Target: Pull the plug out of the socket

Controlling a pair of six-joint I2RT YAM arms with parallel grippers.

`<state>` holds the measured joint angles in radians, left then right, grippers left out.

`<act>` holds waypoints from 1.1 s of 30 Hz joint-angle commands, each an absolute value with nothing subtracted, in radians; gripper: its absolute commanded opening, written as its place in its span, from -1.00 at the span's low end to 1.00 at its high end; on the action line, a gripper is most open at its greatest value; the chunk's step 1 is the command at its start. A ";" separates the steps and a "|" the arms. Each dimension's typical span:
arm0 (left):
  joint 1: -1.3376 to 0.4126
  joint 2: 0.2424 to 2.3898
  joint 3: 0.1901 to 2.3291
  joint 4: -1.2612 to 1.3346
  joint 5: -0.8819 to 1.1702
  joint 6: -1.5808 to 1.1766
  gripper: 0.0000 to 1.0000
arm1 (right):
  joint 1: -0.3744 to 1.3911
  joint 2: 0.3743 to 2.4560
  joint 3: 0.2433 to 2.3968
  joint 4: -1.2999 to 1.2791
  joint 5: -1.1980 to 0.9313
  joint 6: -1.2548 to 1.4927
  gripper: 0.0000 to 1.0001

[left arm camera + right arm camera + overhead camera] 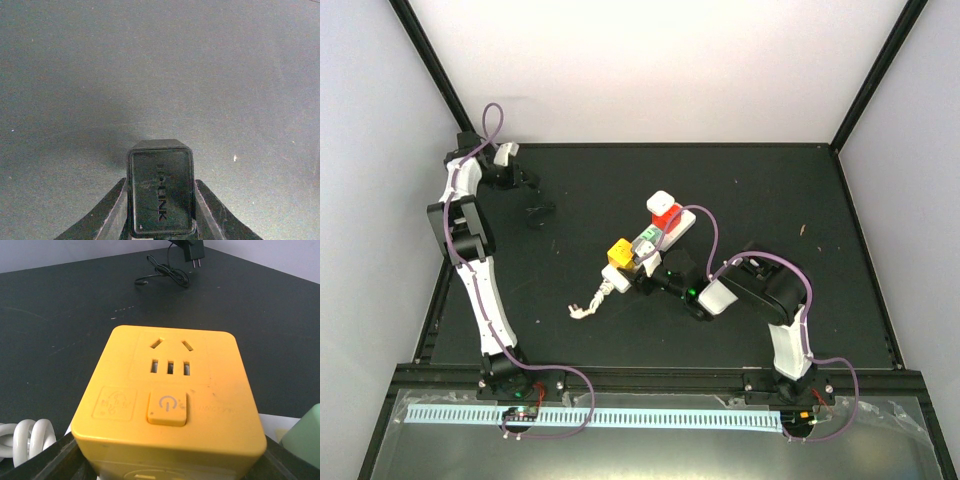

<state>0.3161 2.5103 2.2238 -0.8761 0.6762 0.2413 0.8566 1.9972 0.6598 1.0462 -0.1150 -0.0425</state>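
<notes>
The socket, a white strip with coloured blocks, lies slanted at the middle of the black table. My right gripper is shut on its yellow end block, whose sides sit between the dark fingers. The plug, a black adapter, is out of the socket and held off at the far left. My left gripper is shut on it, one finger on each side. In the right wrist view the plug hangs with its prongs pointing down, its thin black cord trailing on the table. From above, the left gripper shows near the back left.
A red and white block sits on the strip's far end and a pale green one is next to the yellow. The strip's coiled white cord lies toward the front left. Black frame posts and white walls border the table.
</notes>
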 commanded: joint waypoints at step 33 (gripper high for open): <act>0.330 2.213 2.023 -0.919 0.569 0.238 0.97 | 0.855 1.961 0.598 0.891 -0.159 -0.090 0.41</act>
<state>0.3218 2.2963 2.0918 -0.9085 0.5648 0.2165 0.8513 1.9617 0.6388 1.0088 -0.1448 -0.0528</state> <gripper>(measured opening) 0.987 0.680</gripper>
